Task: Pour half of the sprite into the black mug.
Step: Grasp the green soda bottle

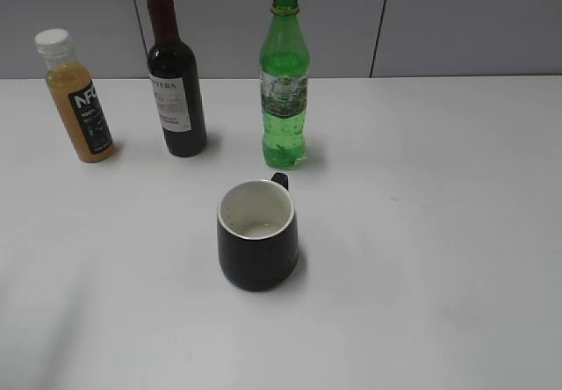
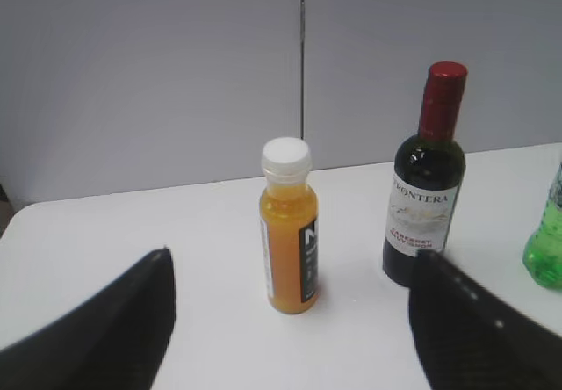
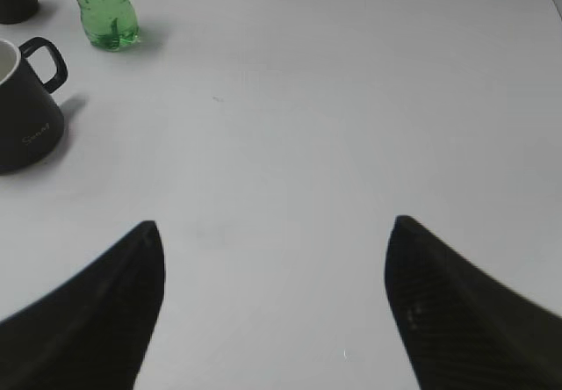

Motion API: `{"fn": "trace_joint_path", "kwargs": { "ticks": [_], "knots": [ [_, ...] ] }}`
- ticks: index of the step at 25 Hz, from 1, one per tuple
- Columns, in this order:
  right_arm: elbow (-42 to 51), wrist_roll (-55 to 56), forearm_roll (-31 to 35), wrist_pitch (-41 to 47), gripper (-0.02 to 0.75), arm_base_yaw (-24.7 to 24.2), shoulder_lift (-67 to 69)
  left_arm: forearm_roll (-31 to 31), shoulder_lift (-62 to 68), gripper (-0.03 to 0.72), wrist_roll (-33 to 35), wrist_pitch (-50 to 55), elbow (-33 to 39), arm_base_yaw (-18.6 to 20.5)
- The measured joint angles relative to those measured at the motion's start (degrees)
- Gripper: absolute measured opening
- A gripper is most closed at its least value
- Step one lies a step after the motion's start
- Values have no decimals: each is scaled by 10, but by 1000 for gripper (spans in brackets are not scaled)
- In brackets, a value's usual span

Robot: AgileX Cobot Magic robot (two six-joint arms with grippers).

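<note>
The sprite (image 1: 284, 87) is a slim green bottle with a green cap, upright at the back middle of the table; its base shows in the right wrist view (image 3: 104, 8) and its edge in the left wrist view (image 2: 546, 249). The black mug (image 1: 257, 234) stands in front of it, white inside, handle toward the bottle; it also shows in the right wrist view (image 3: 26, 113). My left gripper (image 2: 290, 263) is open and empty, facing the orange juice bottle. My right gripper (image 3: 274, 232) is open and empty over bare table, right of the mug. Neither gripper shows in the exterior view.
An orange juice bottle (image 1: 75, 96) with a white cap stands at the back left. A dark wine bottle (image 1: 176, 78) with a red capsule stands between it and the sprite. A grey panelled wall (image 1: 439, 21) runs behind the white table (image 1: 439, 232).
</note>
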Motion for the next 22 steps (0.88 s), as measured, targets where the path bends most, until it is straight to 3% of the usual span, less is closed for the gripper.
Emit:
{"fn": "trace_joint_path", "kwargs": {
  "ticks": [9,13,16,19,22],
  "knots": [
    [0,0,0,0,592,0,0,18,158,622,2,-171,0,-126],
    [0,0,0,0,592,0,0,40,235,619,-10,-246,0,-159],
    [0,0,0,0,592,0,0,133,292,619,-115,-300,0,-164],
    [0,0,0,0,592,0,0,305,348,617,-283,-378,0,-163],
    [0,0,0,0,592,0,0,383,402,615,-355,-467,-3,-157]
  ]
}}
